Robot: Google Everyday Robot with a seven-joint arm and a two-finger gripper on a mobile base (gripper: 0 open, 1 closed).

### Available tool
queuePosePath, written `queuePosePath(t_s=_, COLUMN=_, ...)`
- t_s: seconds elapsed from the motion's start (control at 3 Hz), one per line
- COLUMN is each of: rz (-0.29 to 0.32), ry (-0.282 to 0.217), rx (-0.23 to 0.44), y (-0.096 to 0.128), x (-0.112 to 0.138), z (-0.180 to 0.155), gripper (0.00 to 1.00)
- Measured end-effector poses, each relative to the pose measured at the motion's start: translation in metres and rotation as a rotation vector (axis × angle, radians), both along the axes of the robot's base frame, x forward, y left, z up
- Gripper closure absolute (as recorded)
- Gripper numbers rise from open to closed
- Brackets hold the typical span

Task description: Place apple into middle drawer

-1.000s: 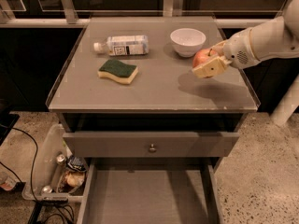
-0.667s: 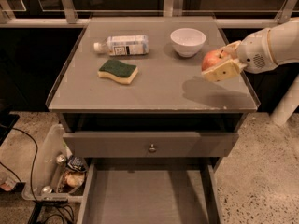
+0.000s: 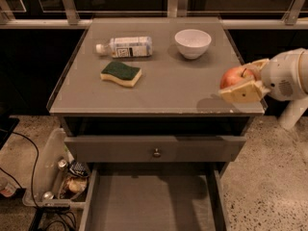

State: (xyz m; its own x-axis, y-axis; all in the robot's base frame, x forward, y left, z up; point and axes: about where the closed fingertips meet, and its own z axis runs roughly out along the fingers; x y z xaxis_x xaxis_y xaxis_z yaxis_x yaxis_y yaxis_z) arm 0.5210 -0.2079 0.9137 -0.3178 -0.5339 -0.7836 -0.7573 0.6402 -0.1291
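The red apple [image 3: 234, 76] with yellowish patches is held between the tan fingers [image 3: 244, 93] of my gripper [image 3: 245, 78], above the front right corner of the grey table top [image 3: 168, 88]. The gripper is shut on the apple and its white arm reaches in from the right. The middle drawer [image 3: 151, 201] stands pulled out at the bottom of the view, with a flat grey floor and nothing in it. Above it is a shut drawer front with a small round knob [image 3: 156, 152].
On the table top lie a white bowl [image 3: 192, 43], a clear plastic bottle [image 3: 126, 46] on its side and a green-and-yellow sponge [image 3: 121, 73]. A plastic bin with clutter [image 3: 60, 177] and cables sit on the floor at the left. A railing runs along the back.
The gripper has carried the apple from beside the bowl to the right and toward the front, to the table's front right corner. The other objects have not moved.
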Motion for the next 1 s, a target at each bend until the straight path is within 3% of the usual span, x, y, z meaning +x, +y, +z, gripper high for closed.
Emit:
queuePosePath(t_s=0.33, rz=-0.046, ry=0.038, rx=-0.017, y=0.001, x=-0.028, z=-0.013, gripper=1.0)
queuePosePath(t_s=0.67, rz=-0.046, ry=0.038, rx=-0.017, y=0.001, x=-0.028, z=-0.013, gripper=1.0)
queuePosePath(t_s=1.0, rz=-0.057, ry=0.015, rx=-0.033, y=0.001, x=-0.044, z=-0.023, gripper=1.0)
